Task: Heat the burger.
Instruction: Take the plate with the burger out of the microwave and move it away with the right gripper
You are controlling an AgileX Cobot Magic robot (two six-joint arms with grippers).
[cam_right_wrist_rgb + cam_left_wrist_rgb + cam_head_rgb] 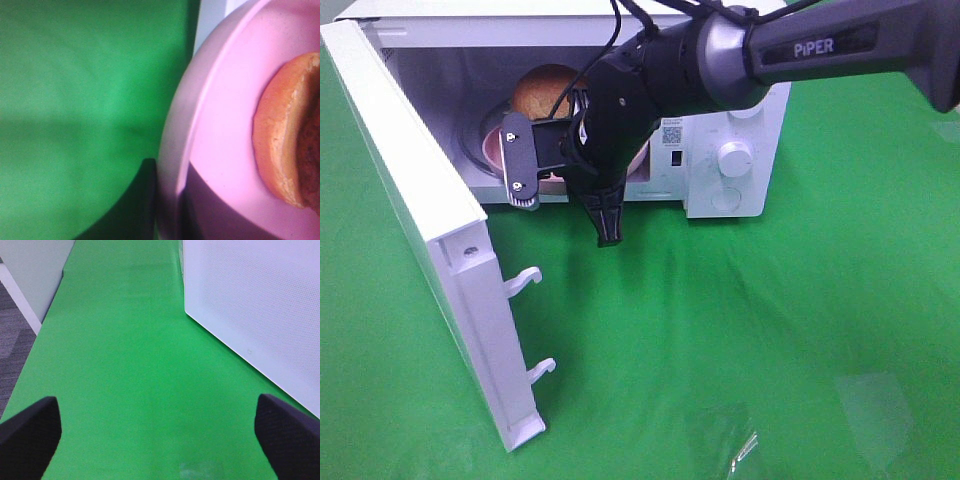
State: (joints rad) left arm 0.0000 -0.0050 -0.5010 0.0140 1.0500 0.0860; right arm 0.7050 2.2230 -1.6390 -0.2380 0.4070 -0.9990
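Green cloth (770, 330) covers the whole table, with a white microwave (735, 150) at its 12 o'clock edge in the high view.

Right gripper (565, 205): it hangs at the mouth of the microwave cavity. One black finger (605, 218) points down toward 6 o'clock, over the cloth just in front of the sill; the flat grey wrist camera sits at 9 o'clock from the wrist, across the opening. The jaws are nearly shut, with the pink plate's rim between them. The right wrist view shows the dark fingertips at the bottom, the pink plate (215, 125) close up, its rim against the cloth, and the edge of the burger (280, 135) on it. The arm (820, 45) runs back toward 2 o'clock, marked PIPER.

Burger (545, 92): it sits on the plate (492, 148) inside the cavity, mostly hidden behind the wrist; the domed bun shows at 11 o'clock from the gripper. The gripper holds the plate by its rim.

Microwave door (430, 230): swung fully open toward 7 o'clock, its two white latch hooks (525, 282) sticking out over the cloth. A round knob (733, 158) sits on the control panel at 3 o'clock from the cavity.

Left gripper (160, 440): its two dark fingertips (30, 432) show at opposite edges of the left wrist view, far apart, so it is wide open and empty over bare cloth. A white perforated panel (255, 305) lies just ahead of it. This gripper does not show in the high view.
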